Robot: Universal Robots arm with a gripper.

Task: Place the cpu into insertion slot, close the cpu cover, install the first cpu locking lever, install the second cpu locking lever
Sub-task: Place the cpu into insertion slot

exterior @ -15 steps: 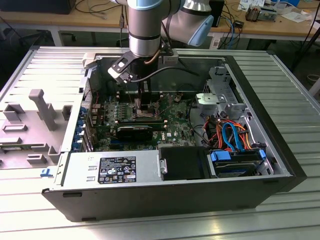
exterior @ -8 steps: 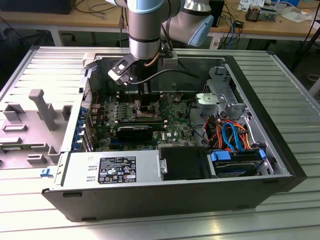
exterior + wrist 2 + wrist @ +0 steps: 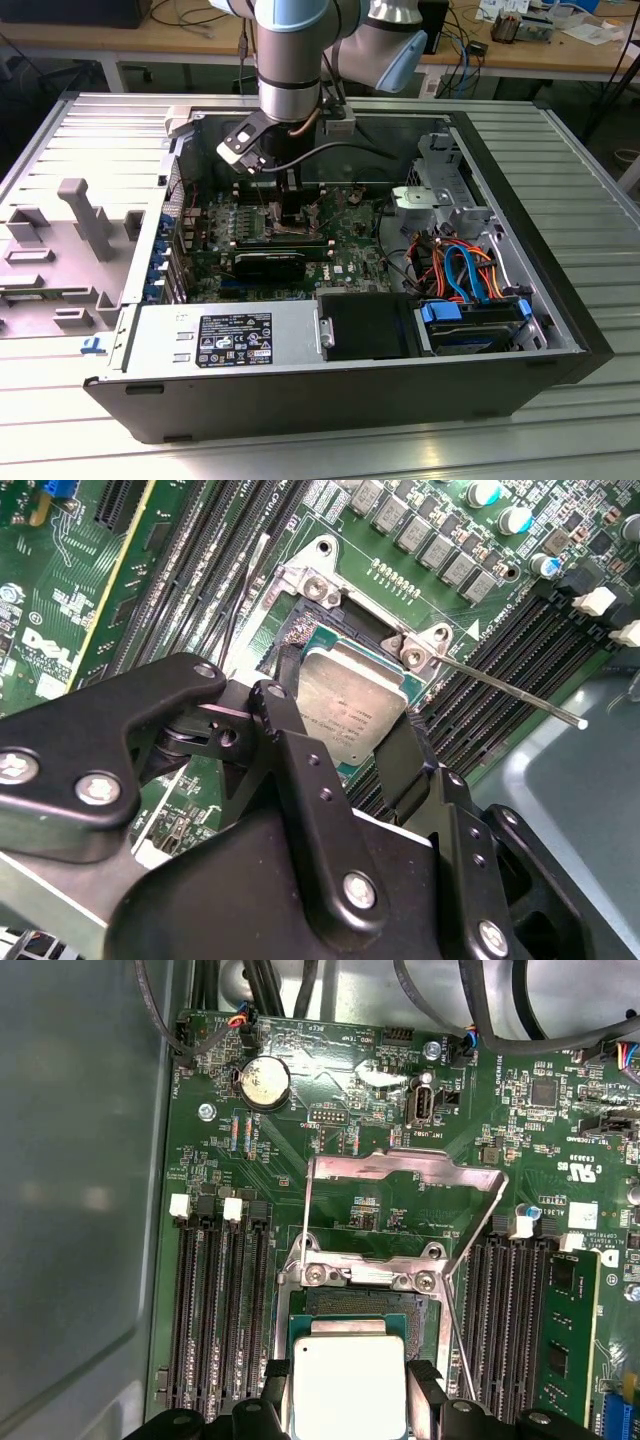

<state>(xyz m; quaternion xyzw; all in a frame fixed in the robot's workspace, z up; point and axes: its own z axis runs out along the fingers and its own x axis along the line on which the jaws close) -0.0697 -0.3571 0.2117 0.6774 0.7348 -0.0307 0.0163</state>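
The cpu (image 3: 348,1380), a flat square chip with a silvery top, sits between the black fingers (image 3: 425,1400) of my gripper (image 3: 350,1405), which is shut on its two opposite sides. It hangs just over the insertion slot (image 3: 358,1305), whose far part shows beyond the chip. In the second wrist view the cpu (image 3: 350,702) is level between the fingers (image 3: 402,755) above the slot (image 3: 335,632). The cpu cover (image 3: 405,1168) is swung open and stands raised behind the slot. Two thin locking levers (image 3: 304,1210) stand free beside it. The gripper (image 3: 290,205) reaches down into the case.
Long black memory slots (image 3: 220,1300) flank the socket and one holds a green memory stick (image 3: 565,1330). A coin battery (image 3: 264,1082) sits behind. In the case, a power supply (image 3: 230,335) and a drive bay with coloured cables (image 3: 465,270) stand at the front and the exterior view's right.
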